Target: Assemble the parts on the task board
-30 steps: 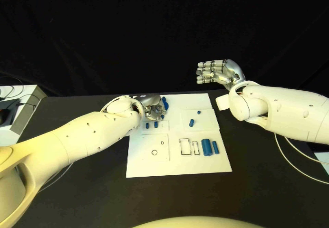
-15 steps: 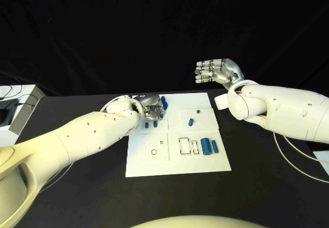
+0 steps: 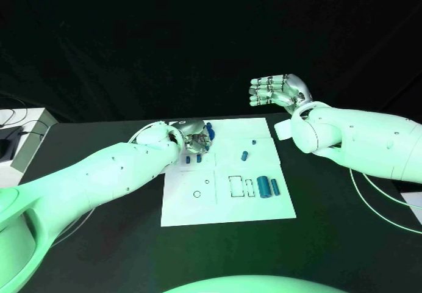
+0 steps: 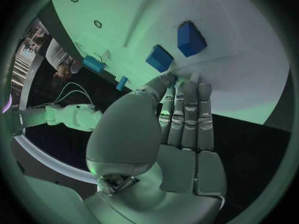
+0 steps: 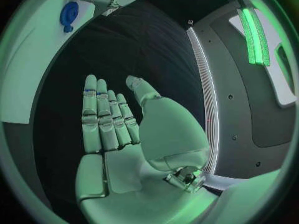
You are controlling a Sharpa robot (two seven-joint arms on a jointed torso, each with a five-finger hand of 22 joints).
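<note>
The white task board [image 3: 224, 210] lies in the middle of the black table. My left hand [image 3: 199, 140] is over its far left corner. In the left wrist view its fingers [image 4: 187, 109] lie straight and close together with their tips on the board [image 4: 243, 64], the thumb drawn in against them; whether anything is pinched there is hidden. Two blue parts [image 4: 160, 58] [image 4: 190, 38] lie just past the fingertips, seen from the head as a pair [image 3: 193, 160]. Further blue parts lie at the board's middle [image 3: 245, 156] and right [image 3: 264, 186]. My right hand [image 3: 280, 91] is raised above the board's far right corner, holding nothing, fingers [image 5: 102, 119] extended.
A white box with cables [image 3: 19, 131] stands at the table's left edge. A thin white cable [image 3: 378, 210] loops along the right side. Outlined slots and small circles [image 3: 199, 195] mark the near half of the board.
My right hand has drifted slightly to the left. My left hand has stayed almost still over the board's far left corner.
</note>
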